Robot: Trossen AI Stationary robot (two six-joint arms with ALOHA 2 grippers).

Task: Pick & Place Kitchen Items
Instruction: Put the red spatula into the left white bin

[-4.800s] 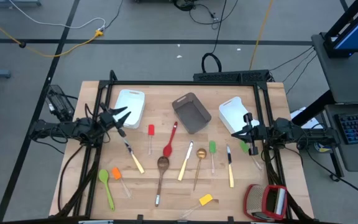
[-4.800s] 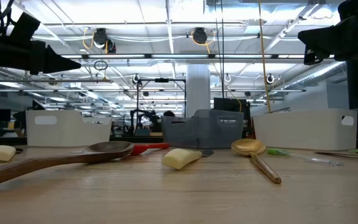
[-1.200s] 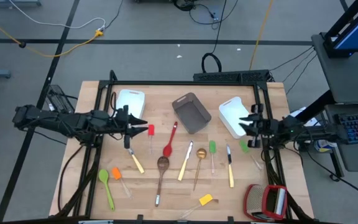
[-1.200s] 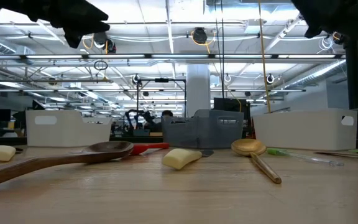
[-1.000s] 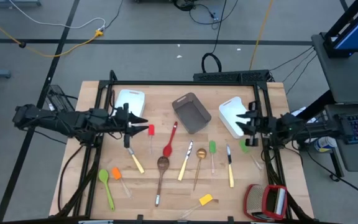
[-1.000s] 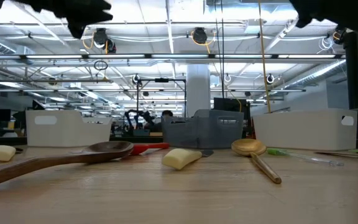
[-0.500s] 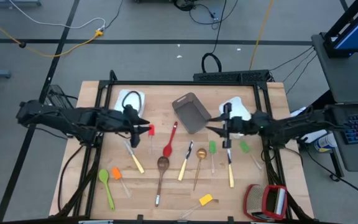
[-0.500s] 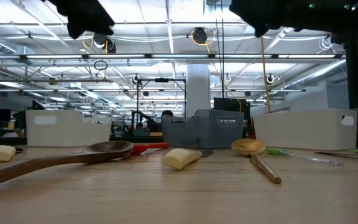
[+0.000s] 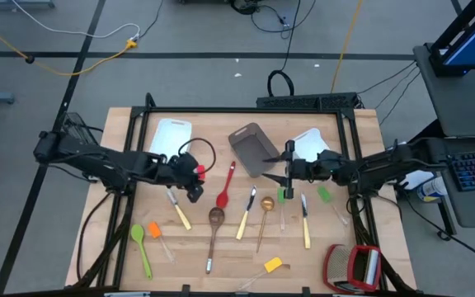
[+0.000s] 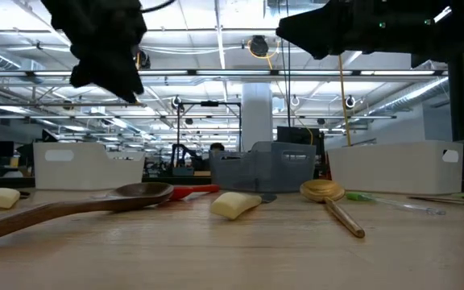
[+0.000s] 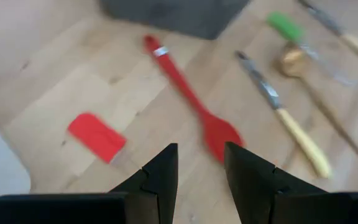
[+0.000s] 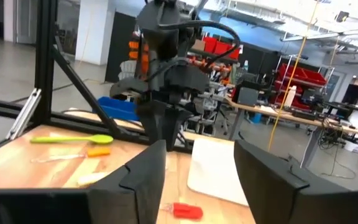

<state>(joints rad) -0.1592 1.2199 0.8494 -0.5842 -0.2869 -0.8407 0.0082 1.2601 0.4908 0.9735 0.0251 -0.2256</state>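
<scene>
We have the left end effector (image 9: 195, 191) over the surface (image 9: 221, 256), its fingers (image 11: 163, 171) parted and empty. Just ahead of these fingers lie the red spatula (image 11: 96, 135) and, a little further, the red spoon (image 11: 194, 106). The knife with pale handle (image 11: 284, 118) and the gold spoon (image 11: 294, 62) lie beyond the red spoon.

The right end effector (image 9: 287, 175) hangs near the grey bin (image 9: 254, 148), released and holding nothing; the green spatula (image 9: 282, 196) lies almost under it, beside another pale-handled knife (image 9: 305, 216).

We judge that each arm is choosing an item to pick. To do this well, we should turn the left wrist so the fingers stand across the handle of the red spatula, not along it, then go down until the tips nearly touch the wood. These items are thin and flat, so a high closing will miss them. We should keep the two arms apart in the middle, where they come near each other.
</scene>
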